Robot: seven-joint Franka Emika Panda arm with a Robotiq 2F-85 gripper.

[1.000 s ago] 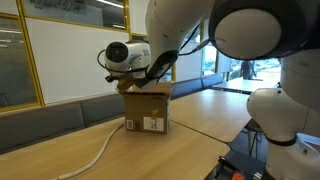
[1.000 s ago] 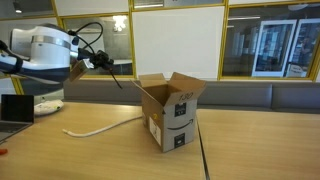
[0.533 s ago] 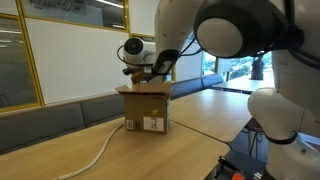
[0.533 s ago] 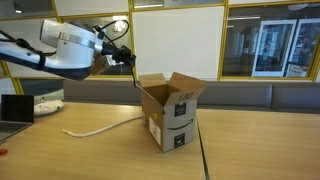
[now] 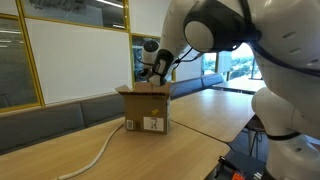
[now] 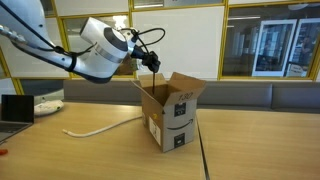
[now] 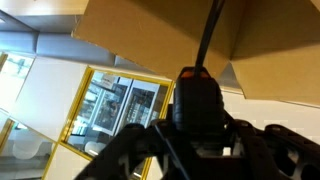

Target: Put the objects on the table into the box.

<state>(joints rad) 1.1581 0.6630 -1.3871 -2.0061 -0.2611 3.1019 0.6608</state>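
Wrist view has the jaws closed narrowly on the small black item [image 7: 197,100], which sits squarely between them. Its thin black lead [image 7: 210,30] trails toward the cardboard of the box [image 7: 160,40]. In both exterior views the arm [image 6: 100,50] holds this load in the air above the box [image 6: 172,118], which stands upright with its flaps raised, toward the far edge of the counter [image 6: 260,150] and just beside its seam. The item looks to hang over one flap's side of the opening rather than over the middle.

The step in hand is the drop, by my reading. To do it well, the load should come further over the centre of the opening. It should then sink between the flaps until the dangling lead is fully inside. Only then should the jaws part. A release from up here risks the item striking a flap and tumbling onto the counter, or the lead catching on the rim.

The long white cord [image 6: 100,127] lies on the counter beside the box, not yet packed. I cannot make out the other small items.
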